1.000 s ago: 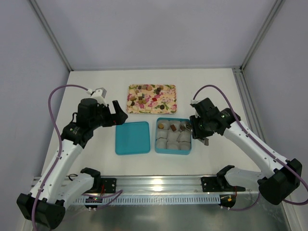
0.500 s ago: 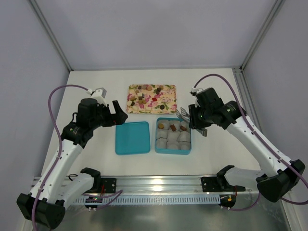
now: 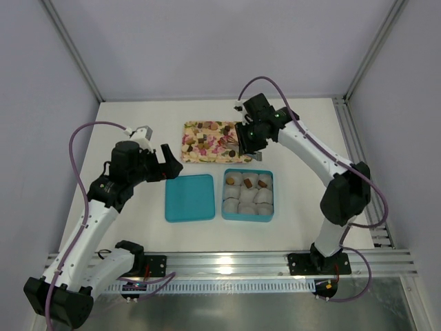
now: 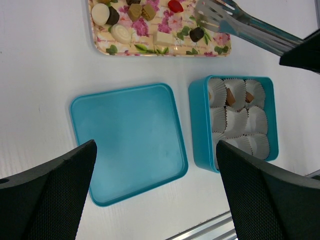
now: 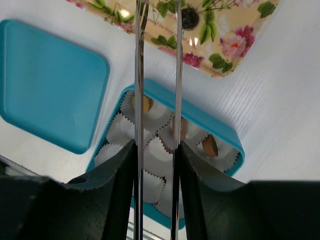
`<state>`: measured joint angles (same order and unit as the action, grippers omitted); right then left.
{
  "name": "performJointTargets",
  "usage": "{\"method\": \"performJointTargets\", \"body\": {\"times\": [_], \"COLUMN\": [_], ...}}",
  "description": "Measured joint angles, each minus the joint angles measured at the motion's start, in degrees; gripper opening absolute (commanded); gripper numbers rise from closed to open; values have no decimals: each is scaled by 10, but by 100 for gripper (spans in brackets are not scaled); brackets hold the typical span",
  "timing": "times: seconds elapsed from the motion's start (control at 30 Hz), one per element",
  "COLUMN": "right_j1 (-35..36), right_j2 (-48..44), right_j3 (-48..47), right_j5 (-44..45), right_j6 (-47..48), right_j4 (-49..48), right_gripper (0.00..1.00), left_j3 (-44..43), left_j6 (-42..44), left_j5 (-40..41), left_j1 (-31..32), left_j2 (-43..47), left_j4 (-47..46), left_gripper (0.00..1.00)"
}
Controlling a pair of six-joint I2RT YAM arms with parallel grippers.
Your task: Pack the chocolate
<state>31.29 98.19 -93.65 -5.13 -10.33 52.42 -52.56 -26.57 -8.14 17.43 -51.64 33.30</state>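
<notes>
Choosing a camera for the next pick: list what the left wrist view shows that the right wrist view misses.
Only left wrist: the red chocolate, cream chocolates and the tongs' slotted tips. Both: the right gripper clamped on the tongs' blades, the teal box with paper cups, the teal lid, the flowered tray.

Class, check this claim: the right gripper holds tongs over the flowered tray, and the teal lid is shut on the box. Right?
Not quite. The lid is off, lying flat beside the box; the top view shows it. The right gripper does hold tongs over the tray.
</notes>
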Motion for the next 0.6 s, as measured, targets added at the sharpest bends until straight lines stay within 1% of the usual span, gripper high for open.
{"method": "performJointTargets", "body": {"times": [0.13, 0.27, 0.6], "right_j1": [-2, -3, -4], "right_j2": [92, 146, 163], "right_j3": [-68, -111, -141], "right_j5": [0, 0, 5], "right_j6": [15, 23, 27], "right_j4": [-4, -2, -1], "right_gripper": [40, 41, 41], "left_j3": [0, 0, 0], "left_j6": [0, 0, 0], "left_j5": [0, 2, 2], "left_j1": [0, 0, 0], "left_j2": [0, 0, -3], "left_j4": [0, 0, 0], "left_gripper": [100, 100, 100]}}
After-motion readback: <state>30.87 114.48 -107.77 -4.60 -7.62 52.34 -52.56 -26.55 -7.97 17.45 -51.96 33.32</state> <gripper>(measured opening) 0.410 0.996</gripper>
